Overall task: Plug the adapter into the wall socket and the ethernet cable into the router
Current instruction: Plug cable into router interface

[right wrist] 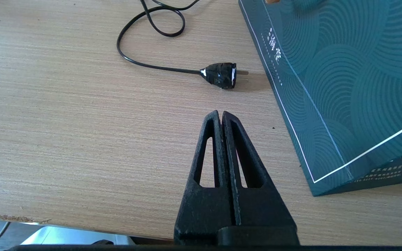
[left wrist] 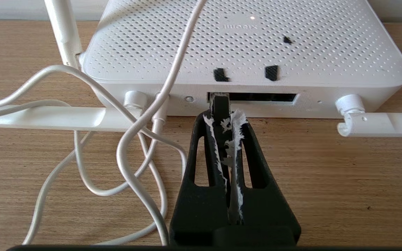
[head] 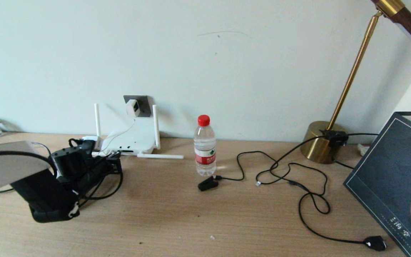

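The light, limp ethernet cable (left wrist: 220, 104) is pinched by its stiff connector in the clamped left gripper (left wrist: 224, 116) at the router (left wrist: 246, 45) port, far left; right gripper (right wrist: 221, 116) is parked closed, empty.

The counter (head: 177, 221) is matt wood-grain; the router (left wrist: 250, 42) is matt perforated white plastic; the lamp base (head: 318, 142) is shiny brass-coloured metal; the bottle (head: 204, 150) is clear plastic.

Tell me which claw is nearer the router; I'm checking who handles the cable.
Left. The left claw is at the router's port slot, shut on the ethernet cable connector. The right claw hangs over bare table far off, beside a teal bag.
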